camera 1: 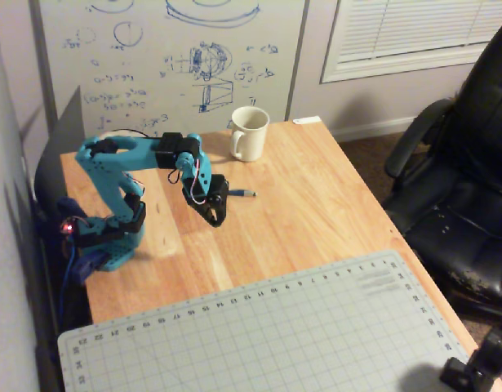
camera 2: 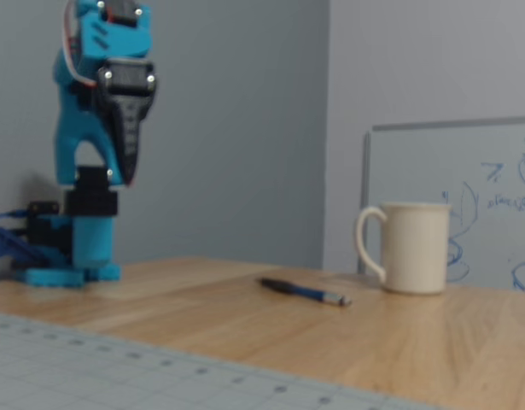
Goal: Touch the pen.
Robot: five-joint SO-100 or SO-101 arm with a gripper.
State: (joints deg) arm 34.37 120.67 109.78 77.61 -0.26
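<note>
- Pen placement first: we see it lying flat on the wooden bench, between the blue arm and the white mug, nearer the mug in the fixed view.
- In the fixed view its long axis runs left to right with a slight downward slant; the small silvery end sits on the right, toward the mug, and the dark end on the left, toward the arm's base.
- In the overhead view only the right part of the pen shows, lying roughly level across the picture with the pale tip pointing right (the rest is covered by the gripper).
- We place the gripper over the pen's dark end in the overhead view; in the fixed view the gripper hangs well above the bench with its tip pointing down, so it is clear of the pen.
- Its dark fingers look drawn together into a single point in both views, and nothing sits between them.
- The mug stands upright, apart from the pen, its handle on the left in both views.
- A grey-green cutting mat covers the near part of the bench, and a whiteboard with blue sketches stands behind.
</note>
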